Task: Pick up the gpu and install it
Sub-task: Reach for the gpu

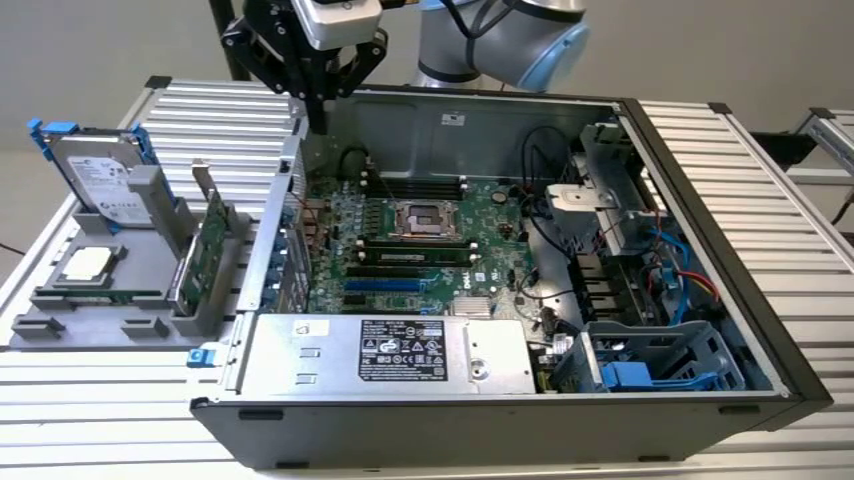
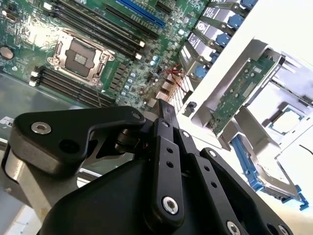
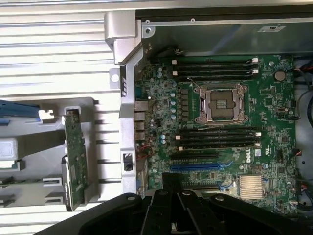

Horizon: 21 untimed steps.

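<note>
**Green card waiting, fingers clenched on nothing**

Green board on edge: in the exterior view the gpu stands upright in its grey holder on the table. It is lower than the fingers and well apart from them, toward the exterior view's left. The fingers are pinched together and empty. They hang above the wall of the computer case that separates them from the card. Far below them is a white label, and the hard drive has another; I can't make out the print on either.

In the second wrist view the fingers are closed, with the motherboard beyond the tips. The gpu is off to one side, past the case wall.

In the first wrist view the fingers point at the motherboard, which carries white lettering I won't read off. The gpu is beside them, not beneath.

My call: this is the approach. Done well, the fingers spread, centre over the card's top edge, square to its thin faces and stay clear of the bracket and holder walls.
</note>
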Motion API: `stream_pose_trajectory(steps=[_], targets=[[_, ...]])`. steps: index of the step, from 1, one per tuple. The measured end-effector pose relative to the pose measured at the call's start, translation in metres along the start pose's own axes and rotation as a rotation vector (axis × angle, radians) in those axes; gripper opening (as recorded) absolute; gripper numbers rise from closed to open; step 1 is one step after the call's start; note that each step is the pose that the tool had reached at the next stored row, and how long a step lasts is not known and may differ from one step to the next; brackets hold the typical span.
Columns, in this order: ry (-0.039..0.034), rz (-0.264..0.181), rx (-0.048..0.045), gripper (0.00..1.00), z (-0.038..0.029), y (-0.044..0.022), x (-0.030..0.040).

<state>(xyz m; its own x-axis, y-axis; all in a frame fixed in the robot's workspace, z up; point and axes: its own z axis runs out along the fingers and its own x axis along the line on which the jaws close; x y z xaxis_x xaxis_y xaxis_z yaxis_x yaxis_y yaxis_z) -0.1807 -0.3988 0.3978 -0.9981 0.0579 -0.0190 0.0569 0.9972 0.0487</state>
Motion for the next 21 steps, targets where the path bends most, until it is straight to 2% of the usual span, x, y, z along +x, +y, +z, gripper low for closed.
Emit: stream_pose_trajectory(steps=[21], targets=[[0.0001,-0.003,-0.0001,0.00,-0.0003,-0.0008,0.0145]])
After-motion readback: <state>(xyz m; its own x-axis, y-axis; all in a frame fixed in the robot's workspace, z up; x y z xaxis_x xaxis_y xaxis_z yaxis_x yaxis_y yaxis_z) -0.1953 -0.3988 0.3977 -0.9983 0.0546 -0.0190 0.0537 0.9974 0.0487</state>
